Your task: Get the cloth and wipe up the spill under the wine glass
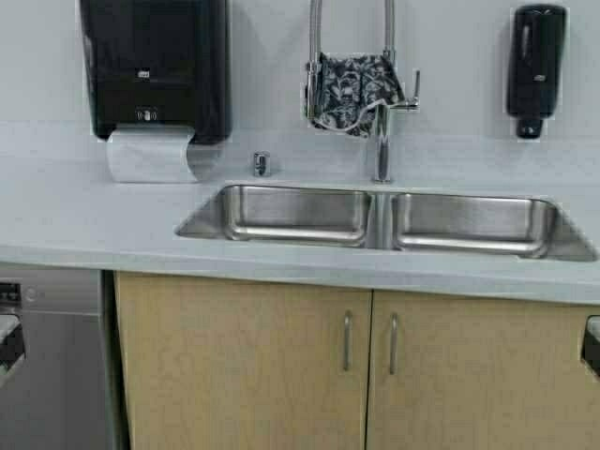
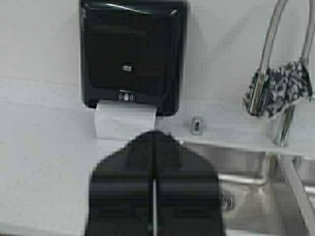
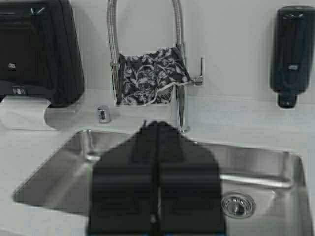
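Cloth point(image 1: 354, 92), dark with white floral print, drapes over faucet point(image 1: 381, 141).

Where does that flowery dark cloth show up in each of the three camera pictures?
High view: the cloth hangs over the faucet, top centre, above the sink.
Left wrist view: the cloth is at the right edge, draped on the faucet.
Right wrist view: the cloth hangs just above centre, between the faucet's two tubes.
Shared landmark: the black paper towel dispenser.
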